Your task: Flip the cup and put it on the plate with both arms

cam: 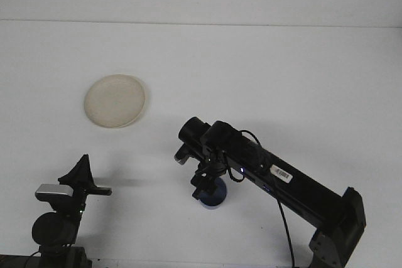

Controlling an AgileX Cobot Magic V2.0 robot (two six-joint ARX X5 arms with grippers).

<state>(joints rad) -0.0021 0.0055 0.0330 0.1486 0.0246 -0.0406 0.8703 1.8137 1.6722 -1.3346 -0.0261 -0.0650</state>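
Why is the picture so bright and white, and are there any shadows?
In the front view, the white table is brightly lit and looks washed out, so the pale plate barely stands out; soft grey shadows lie beside the plate, behind the left gripper and under the right arm; the dark blue cup is mostly lost in that arm's shade.

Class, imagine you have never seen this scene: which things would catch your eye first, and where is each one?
The long black right arm reaches in from the lower right, its gripper down over a small blue cup near the bottom centre. A pale round plate lies alone at the upper left of the white table. The left gripper waits at the lower left corner.
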